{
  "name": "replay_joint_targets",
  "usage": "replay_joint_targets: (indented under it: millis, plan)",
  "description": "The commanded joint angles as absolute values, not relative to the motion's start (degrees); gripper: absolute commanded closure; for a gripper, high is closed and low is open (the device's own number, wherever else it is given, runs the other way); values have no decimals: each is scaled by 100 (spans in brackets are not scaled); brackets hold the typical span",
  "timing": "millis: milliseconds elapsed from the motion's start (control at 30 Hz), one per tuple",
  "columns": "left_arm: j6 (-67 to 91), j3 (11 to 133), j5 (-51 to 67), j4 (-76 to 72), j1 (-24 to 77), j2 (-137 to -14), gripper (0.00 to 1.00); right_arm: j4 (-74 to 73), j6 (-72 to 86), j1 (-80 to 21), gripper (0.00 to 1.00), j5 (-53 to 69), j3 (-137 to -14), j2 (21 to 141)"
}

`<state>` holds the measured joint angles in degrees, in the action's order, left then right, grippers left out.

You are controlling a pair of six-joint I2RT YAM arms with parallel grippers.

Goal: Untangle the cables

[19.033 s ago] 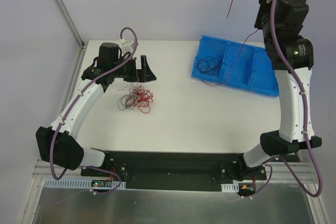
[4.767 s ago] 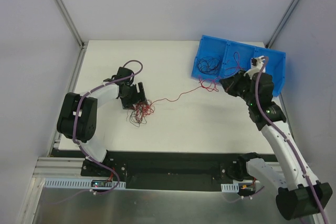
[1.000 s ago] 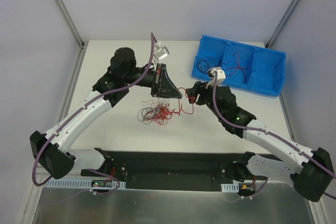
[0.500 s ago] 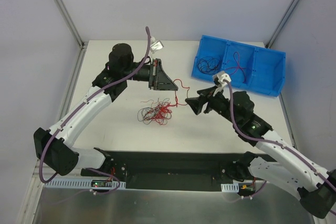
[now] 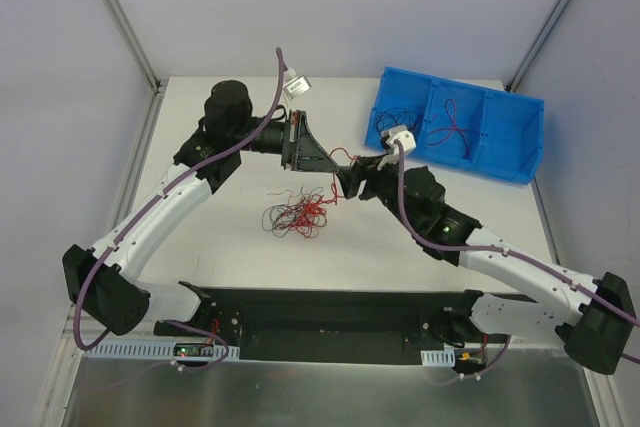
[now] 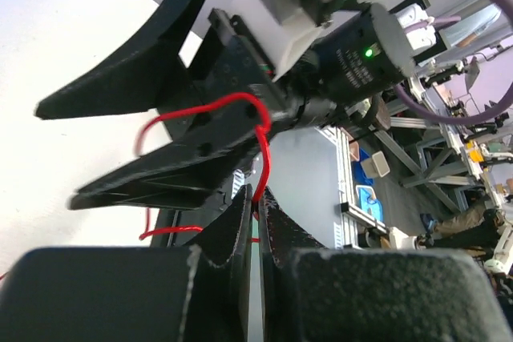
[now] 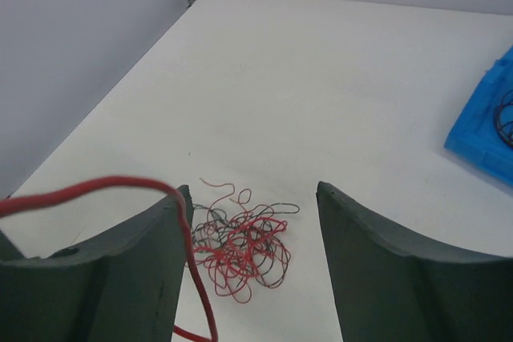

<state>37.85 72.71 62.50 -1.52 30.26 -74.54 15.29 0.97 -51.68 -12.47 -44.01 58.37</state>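
A loose clump of hair-thin, curly red and black cables [image 5: 297, 215] is seen on the white table [image 5: 250, 107], near both grippers. One red strand [image 6: 260, 146] is pinched in the closed left gripper [image 6: 256, 202] and draped over a finger of the right gripper [image 7: 252, 198], whose jaws are spread apart.

Robotics lab (aluminium-framed enclosure [image 5: 120, 17], white table [image 5: 350, 247]).

No readable text (labels too blurred).
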Motion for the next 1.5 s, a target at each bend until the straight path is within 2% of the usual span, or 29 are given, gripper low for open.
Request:
replay_joint_targets:
  millis: [0,67,267,467,533,600,633,767,967,1033,1133,1267,1467]
  plan:
    - [3946,7742,6443,-492,2945,-7128,100,2222,35,-5414,36,-3222,-4572,6397]
    - [4034,7953,6285,-492,2787,-7058,100,2399,61,-5309,37,-3804,-4273,6634]
    - [4508,8981,6108,-466,1891,-7294,100,2101,940,-4247,39,-3533,-3692,7031]
    - [4772,9992,6196,-466,1459,-7822,100,1004,651,-3648,39,-3507,-3998,6873]
    - [4851,10221,6205,-509,1476,-7980,100,870,388,-3525,39,-3175,-4078,6733]
    - [5026,10309,6249,-597,1477,-8112,100,757,106,-3489,46,-3033,-4148,6584]
    - [5123,10327,6284,-659,1477,-8165,100,721,36,-3463,46,-2841,-4183,6487]
    - [5203,10301,6416,-738,1485,-8235,100,870,-325,-3287,47,-1417,-4271,6197]
    - [5256,9994,6521,-888,1512,-8078,100,1423,-519,-3278,53,-1142,-4578,6477]
    - [5256,9853,6557,-905,1512,-7990,100,1564,-589,-3243,57,-1081,-4736,6670]
    - [5221,9634,6592,-923,1503,-7797,100,1766,-571,-3243,72,-1300,-4886,6829]
    - [5115,9186,6644,-914,1468,-7480,100,1854,-580,-3199,86,-1503,-5088,6847]
    - [5001,8325,6820,-914,1450,-7076,100,2004,-615,-3111,100,-1283,-5545,6829]
